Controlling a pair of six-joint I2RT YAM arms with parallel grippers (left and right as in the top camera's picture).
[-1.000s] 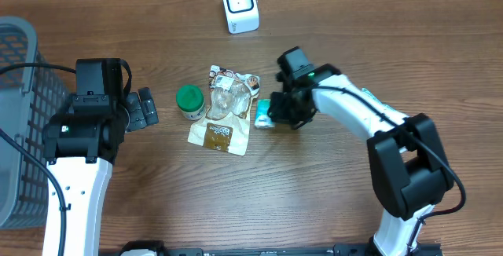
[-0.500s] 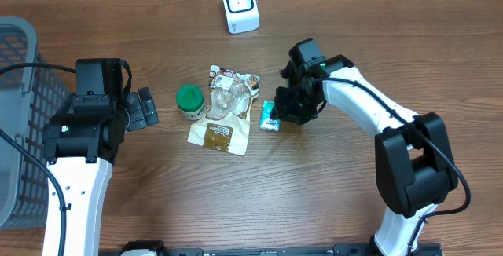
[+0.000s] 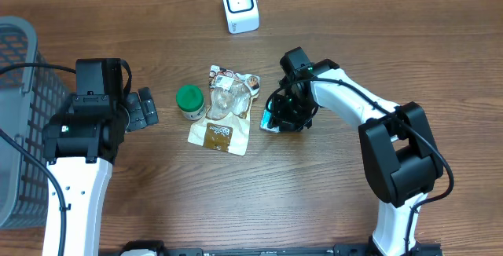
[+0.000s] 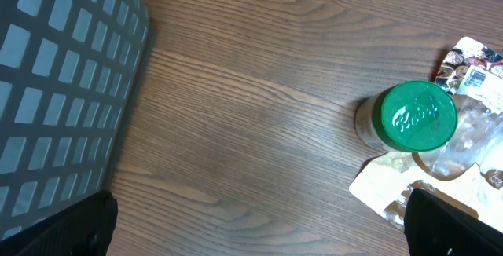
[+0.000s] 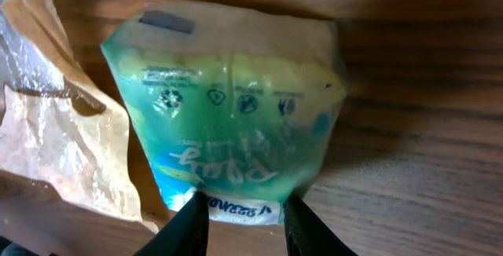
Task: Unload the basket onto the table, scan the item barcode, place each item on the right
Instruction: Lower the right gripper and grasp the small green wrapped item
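The grey basket [image 3: 14, 91] is cut off at the left edge. Right of it my left pincer [image 3: 147, 108] hangs spread wide and empty beside the green-lidded jar [image 3: 189, 99]. At centre my right arm reaches in bent, the right pincer [image 5: 245, 223] narrowly parted astride the white end of the teal packet [image 5: 236, 122], which lies on the tabletop [image 3: 440, 44] largely hidden overhead; I cannot tell whether it pinches, and bare wood lies rightward.

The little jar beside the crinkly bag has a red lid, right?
Not quite. The little jar beside the crinkly bag has a green lid, not a red one. The left wrist view shows it best.
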